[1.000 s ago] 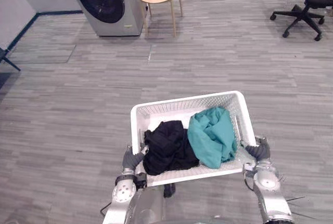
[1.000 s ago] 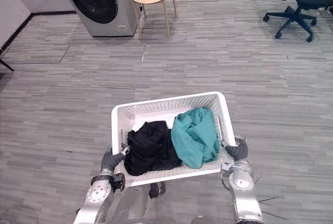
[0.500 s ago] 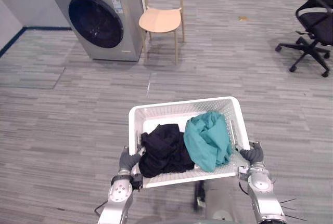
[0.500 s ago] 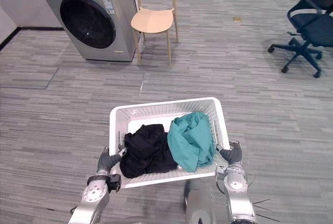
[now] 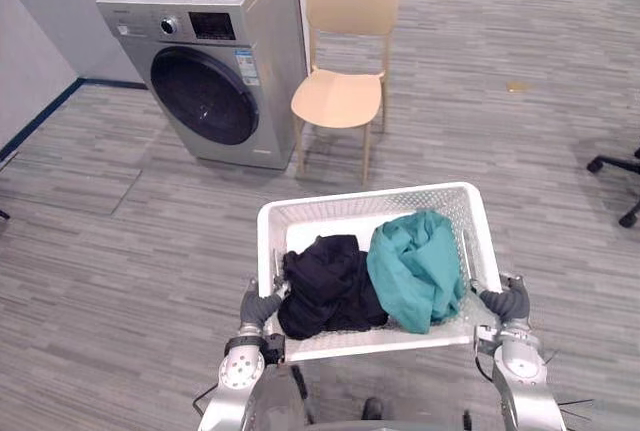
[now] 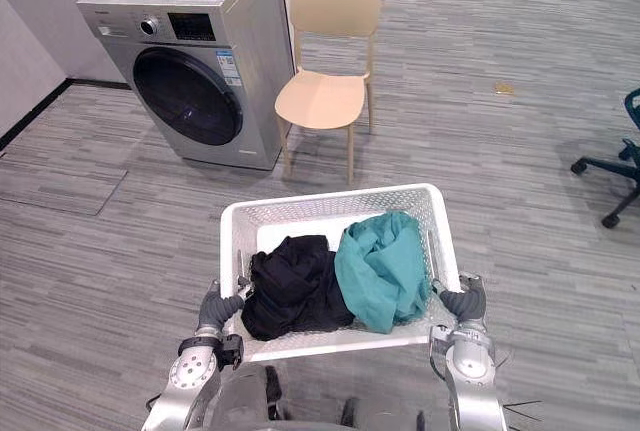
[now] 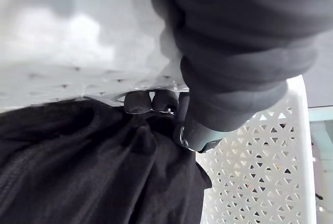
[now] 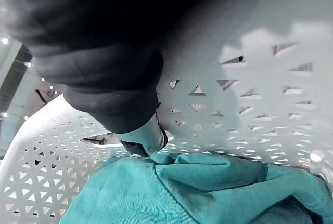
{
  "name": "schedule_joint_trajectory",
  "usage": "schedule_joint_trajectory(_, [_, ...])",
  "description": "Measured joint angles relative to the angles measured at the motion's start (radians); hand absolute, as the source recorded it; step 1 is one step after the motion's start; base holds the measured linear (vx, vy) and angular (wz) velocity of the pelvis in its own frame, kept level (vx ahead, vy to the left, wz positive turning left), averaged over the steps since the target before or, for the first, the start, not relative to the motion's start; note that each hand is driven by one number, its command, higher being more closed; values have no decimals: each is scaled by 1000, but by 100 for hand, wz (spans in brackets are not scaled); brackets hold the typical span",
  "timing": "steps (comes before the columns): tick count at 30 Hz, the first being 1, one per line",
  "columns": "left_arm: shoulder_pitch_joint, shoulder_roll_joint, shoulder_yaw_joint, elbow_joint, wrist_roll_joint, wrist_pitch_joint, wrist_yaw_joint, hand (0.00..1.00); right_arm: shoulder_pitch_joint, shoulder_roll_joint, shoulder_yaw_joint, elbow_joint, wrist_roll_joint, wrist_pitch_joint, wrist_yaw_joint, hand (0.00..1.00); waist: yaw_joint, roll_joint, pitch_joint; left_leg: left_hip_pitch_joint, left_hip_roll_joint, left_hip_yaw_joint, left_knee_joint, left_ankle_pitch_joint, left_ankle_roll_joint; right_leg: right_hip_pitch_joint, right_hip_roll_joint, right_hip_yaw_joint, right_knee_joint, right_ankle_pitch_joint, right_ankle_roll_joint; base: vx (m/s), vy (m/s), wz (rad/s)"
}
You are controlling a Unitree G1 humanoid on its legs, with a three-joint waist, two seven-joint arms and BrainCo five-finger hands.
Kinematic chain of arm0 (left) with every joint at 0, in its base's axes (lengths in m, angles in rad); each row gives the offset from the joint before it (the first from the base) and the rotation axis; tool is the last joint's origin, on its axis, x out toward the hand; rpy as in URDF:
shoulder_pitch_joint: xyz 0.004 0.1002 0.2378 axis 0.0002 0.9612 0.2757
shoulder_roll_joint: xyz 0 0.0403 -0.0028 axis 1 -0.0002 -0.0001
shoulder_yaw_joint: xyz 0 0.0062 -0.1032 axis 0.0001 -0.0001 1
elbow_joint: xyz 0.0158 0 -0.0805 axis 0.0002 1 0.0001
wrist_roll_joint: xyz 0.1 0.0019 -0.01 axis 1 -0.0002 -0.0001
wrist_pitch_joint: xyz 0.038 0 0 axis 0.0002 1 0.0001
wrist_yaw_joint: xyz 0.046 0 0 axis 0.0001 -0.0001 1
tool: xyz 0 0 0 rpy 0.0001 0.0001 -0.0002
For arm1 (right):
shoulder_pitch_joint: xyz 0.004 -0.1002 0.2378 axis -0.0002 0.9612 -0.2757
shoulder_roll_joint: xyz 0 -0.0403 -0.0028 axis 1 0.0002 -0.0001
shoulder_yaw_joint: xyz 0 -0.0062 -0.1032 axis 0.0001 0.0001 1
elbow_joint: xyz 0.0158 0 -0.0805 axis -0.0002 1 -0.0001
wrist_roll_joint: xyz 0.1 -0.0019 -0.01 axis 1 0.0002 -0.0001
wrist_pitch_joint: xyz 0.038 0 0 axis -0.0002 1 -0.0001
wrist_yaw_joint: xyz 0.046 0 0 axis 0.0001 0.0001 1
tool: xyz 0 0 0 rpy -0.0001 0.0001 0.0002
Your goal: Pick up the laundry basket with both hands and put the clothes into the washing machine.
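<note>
- White laundry basket: rectangular plastic with triangle-pierced lattice walls, low centre of the frame.
- Inside, a crumpled black garment lies on the left and a soft, rumpled teal garment on the right.
- Left robot hand curls its fingers over the left rim, and right robot hand grips the right rim.
- Boxy silver washing machine with a round dark door, upper left, beside a tan chair.

Your robot's silver-grey arms and dark-covered hands.
On the left hand and right hand you see a dark grey ribbed cover, bulging in soft rolls up close. Past it, smooth silver fingers end in dark rounded tips. Behind each wrist a rounded silver-grey housing carries a circular cap.
</note>
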Motion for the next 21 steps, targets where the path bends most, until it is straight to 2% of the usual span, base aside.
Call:
schedule_joint_trajectory(1, [3,-8,0,-1,0,1,-4,100,-6,-9,-1,17,2,0,-1,100,7,5,-3,5,-36,-22,-228,60,-62,40,-4,17,-40,-6,26,541,183,-29])
schedule_joint_trajectory(2, [3,-9,0,0,1,2,-4,100,-11,-10,-3,27,3,0,-1,100,9,12,-5,9,-47,-26,-292,129,-56,60,-6,32,-56,-15,55,566,232,-51])
schedule_joint_trajectory(3, [9,-3,2,1,2,7,-3,100,-28,-5,-1,61,2,0,-1,100,13,0,-7,34,-72,-15,-292,210,31,97,-26,67,-71,-30,91,589,232,-31])
schedule_joint_trajectory(4, [4,2,4,0,3,13,-3,100,-32,5,-4,82,2,1,0,100,3,-15,-18,26,-87,-4,-234,167,62,104,-64,85,-61,-28,113,599,248,-18])
schedule_joint_trajectory(5, [1,-2,2,-1,3,16,-4,100,-32,2,-8,88,3,1,0,100,0,-10,-21,9,-85,-2,-180,127,73,103,-71,104,-40,-28,129,698,309,-15])
schedule_joint_trajectory(6, [2,-6,2,3,16,22,-4,100,-32,0,-8,95,1,1,1,100,8,-13,-24,6,-86,28,-80,50,96,69,-107,152,97,-63,187,557,278,-30])
schedule_joint_trajectory(7, [4,-6,2,4,18,22,-4,100,-34,-1,-8,97,0,1,3,100,10,-13,-24,14,-86,36,-66,33,98,50,-114,160,153,-74,205,654,321,-52])
schedule_joint_trajectory(8, [11,-2,2,5,20,23,-4,100,-42,2,-7,114,-6,1,12,100,8,-18,-26,69,-107,57,-48,-42,103,-55,-157,197,454,-59,256,519,216,-25])
schedule_joint_trajectory(9, [8,11,2,10,20,26,-4,100,-49,14,-7,142,-7,1,12,100,-2,-32,-25,129,-134,60,-54,-73,115,-156,-201,220,715,3,316,421,166,-9])
schedule_joint_trajectory(10, [8,17,2,16,20,27,-4,100,-52,17,-5,157,-7,1,12,100,-13,-35,-25,161,-145,60,-57,-78,123,-189,-218,210,817,2,291,515,109,14])
schedule_joint_trajectory(11, [17,21,3,21,20,36,-2,100,-56,18,5,179,-10,2,12,100,-24,-32,-26,237,-155,60,-91,-85,134,-242,-240,173,931,-24,230,403,61,9])
schedule_joint_trajectory(12, [21,23,3,21,20,41,-2,100,-56,18,8,186,-14,2,13,100,-26,-25,-29,275,-154,60,-117,-87,135,-267,-240,152,946,-38,204,509,72,-1])
schedule_joint_trajectory(13, [22,31,3,20,19,42,-1,100,-58,19,15,188,-18,2,13,100,-25,-14,-36,339,-150,57,-176,-87,135,-323,-235,99,925,-63,167,490,33,-3])
schedule_joint_trajectory(14, [13,44,3,20,19,40,0,100,-67,20,20,187,-22,0,13,100,-26,-16,-36,390,-150,54,-225,-86,135,-384,-226,64,869,-79,145,491,13,-1])
schedule_joint_trajectory(15, [9,51,3,20,18,41,0,100,-72,20,21,187,-22,0,13,100,-28,-17,-36,412,-151,51,-244,-86,134,-416,-215,57,826,-84,137,571,-17,10])
schedule_joint_trajectory(16, [6,59,1,21,18,41,-1,100,-77,18,24,187,-22,0,13,100,-42,-16,-37,449,-148,41,-276,-86,132,-466,-188,42,696,-83,131,471,-59,22])
schedule_joint_trajectory(17, [5,58,0,21,18,41,-1,100,-75,17,24,187,-22,0,13,100,-53,-15,-37,486,-140,38,-301,-88,98,-494,-149,40,496,-53,132,475,-72,26])
schedule_joint_trajectory(18, [4,58,-1,22,19,41,-1,100,-74,17,23,187,-22,1,13,100,-55,-16,-37,507,-138,37,-316,-97,81,-505,-133,43,387,-8,125,499,-104,25])
schedule_joint_trajectory(19, [1,58,-1,29,19,41,-2,100,-73,15,22,187,-22,1,13,100,-57,-22,-37,555,-137,30,-339,-120,41,-514,-105,54,204,147,106,690,-158,29])
schedule_joint_trajectory(20, [-8,53,-8,59,21,40,-2,100,-65,4,21,187,-23,1,13,100,-69,-11,-41,599,-127,5,-360,-128,24,-481,-79,72,144,303,36,712,-154,9])
schedule_joint_trajectory(21, [-14,41,-9,78,21,42,-2,100,-70,-5,22,189,-24,6,14,100,-59,19,-53,605,-106,5,-373,-119,5,-478,-58,68,156,303,27,716,-148,4])
